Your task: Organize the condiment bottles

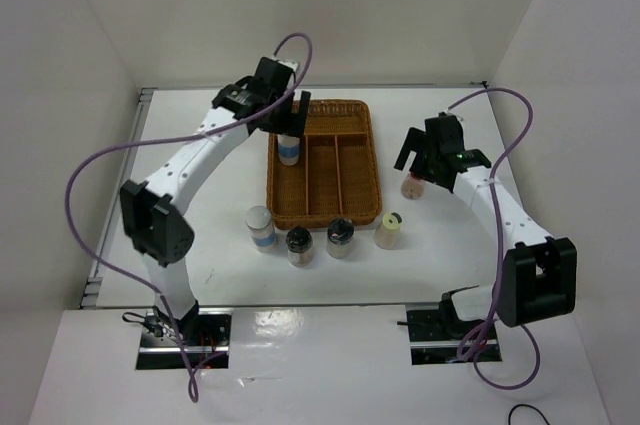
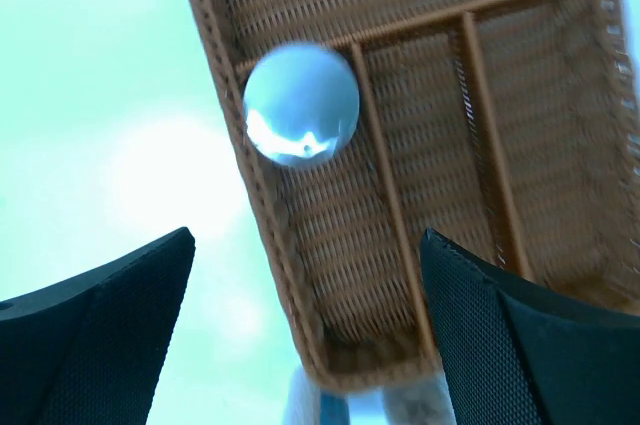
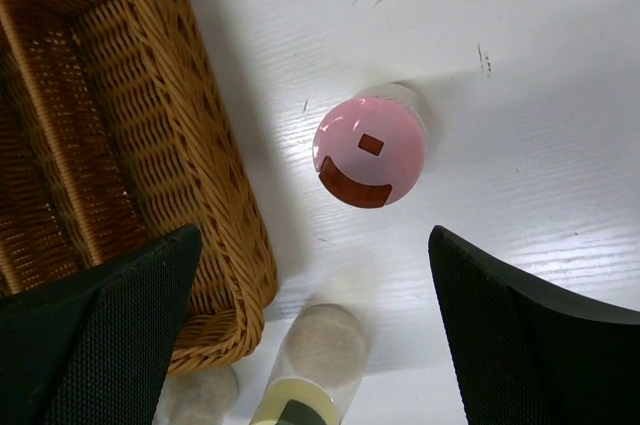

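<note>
A white condiment bottle (image 1: 289, 151) with a blue band stands upright in the left compartment of the wicker tray (image 1: 376, 160). My left gripper (image 1: 283, 123) hovers open just above it. In the left wrist view its silver top (image 2: 300, 103) lies beyond the open left gripper (image 2: 307, 235), clear of both pads. My right gripper (image 1: 418, 163) hangs open over the pink-capped bottle (image 1: 412, 186), which stands on the table right of the tray. The pink cap (image 3: 370, 152) sits ahead of the open right gripper (image 3: 313, 235), untouched.
In front of the tray stand a second white bottle (image 1: 260, 228), two black-capped bottles (image 1: 299, 245) (image 1: 340, 237) and the yellow-capped bottle (image 1: 389, 229) (image 3: 312, 360). The tray's corner (image 3: 215, 305) lies close left of the right gripper. White walls enclose the table.
</note>
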